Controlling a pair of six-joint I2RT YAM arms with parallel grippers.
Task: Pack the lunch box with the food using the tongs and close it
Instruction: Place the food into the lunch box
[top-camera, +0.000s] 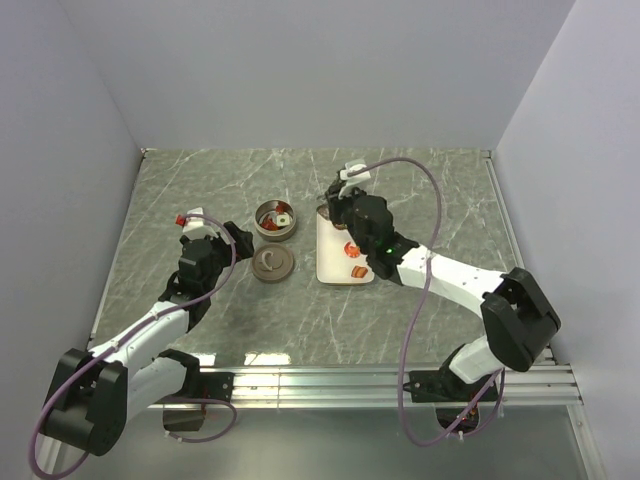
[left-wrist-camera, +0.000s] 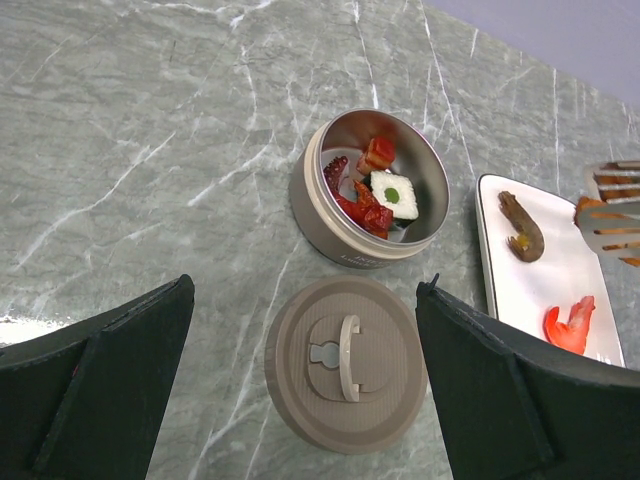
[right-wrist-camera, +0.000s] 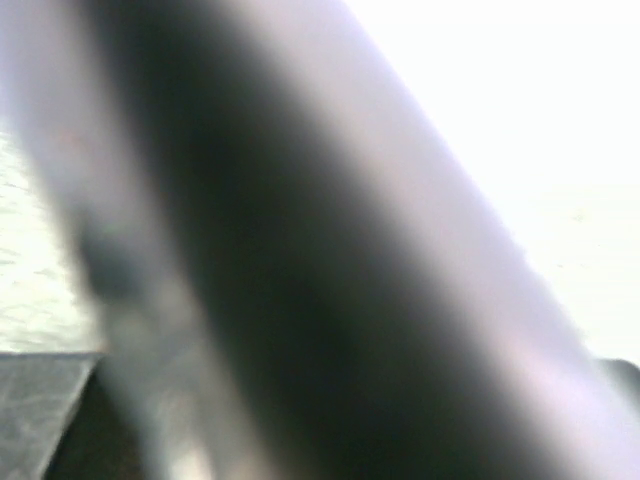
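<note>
While seemingly clamped in the partly closed right gripper (top-camera: 345, 205), expect the slim metal tongs (left-wrist-camera: 612, 232) to feel light, stiff yet springy; keep hold near mid-length. Treat the small red and brown food pieces (left-wrist-camera: 570, 328) left on the white rectangular plate (left-wrist-camera: 540, 290) as light, smooth, slippery: pinch across the body. Find more pieces in the small round silvery tin (left-wrist-camera: 320, 215), left of the plate, with its flat brown handled lid (left-wrist-camera: 345, 365) lying nearer. Mind the tin's raised rim and the plate's lip. Note the left gripper (left-wrist-camera: 305, 290) wide open, empty, above the lid; use the open grey marbled table (left-wrist-camera: 150, 150) leftward.
</note>
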